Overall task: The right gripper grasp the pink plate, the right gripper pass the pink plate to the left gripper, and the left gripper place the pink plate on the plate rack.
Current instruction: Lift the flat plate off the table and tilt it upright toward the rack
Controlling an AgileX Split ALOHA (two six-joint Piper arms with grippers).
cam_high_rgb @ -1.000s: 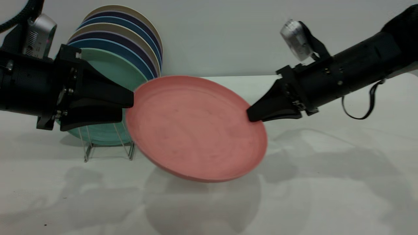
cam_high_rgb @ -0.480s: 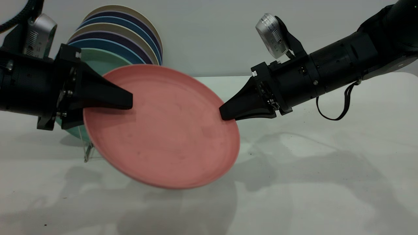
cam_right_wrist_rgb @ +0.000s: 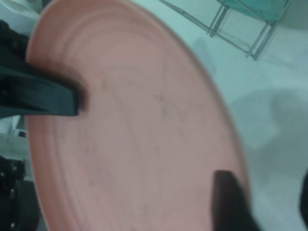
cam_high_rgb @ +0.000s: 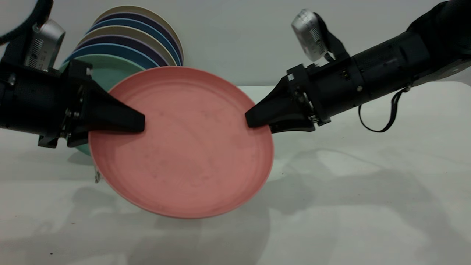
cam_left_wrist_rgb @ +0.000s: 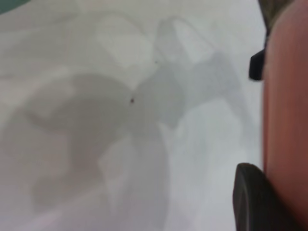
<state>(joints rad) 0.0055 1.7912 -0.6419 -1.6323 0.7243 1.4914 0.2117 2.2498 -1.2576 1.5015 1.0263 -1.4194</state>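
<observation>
The pink plate (cam_high_rgb: pixel 184 147) hangs tilted almost upright above the table, between both arms. My left gripper (cam_high_rgb: pixel 141 127) is shut on its left rim, one finger (cam_left_wrist_rgb: pixel 250 202) pressed against the plate's face (cam_left_wrist_rgb: pixel 286 96). My right gripper (cam_high_rgb: pixel 257 125) is at the plate's right rim with its jaws apart. In the right wrist view one finger (cam_right_wrist_rgb: pixel 231 202) lies over the plate's face (cam_right_wrist_rgb: pixel 134 125), and bare table shows between the rim and the other finger. The plate rack (cam_right_wrist_rgb: pixel 226 24) stands behind the plate at the left, mostly hidden in the exterior view (cam_high_rgb: pixel 96 176).
Several plates stand upright in the rack, in blue, purple and beige (cam_high_rgb: pixel 147 40), with a teal-green plate (cam_high_rgb: pixel 106 71) at the front. The white table (cam_high_rgb: pixel 349 206) stretches to the right and front.
The right arm carried the plate leftward between the left gripper's jaws. The left jaws closed on the rim, the plate tipped more upright, and the right jaws parted.
</observation>
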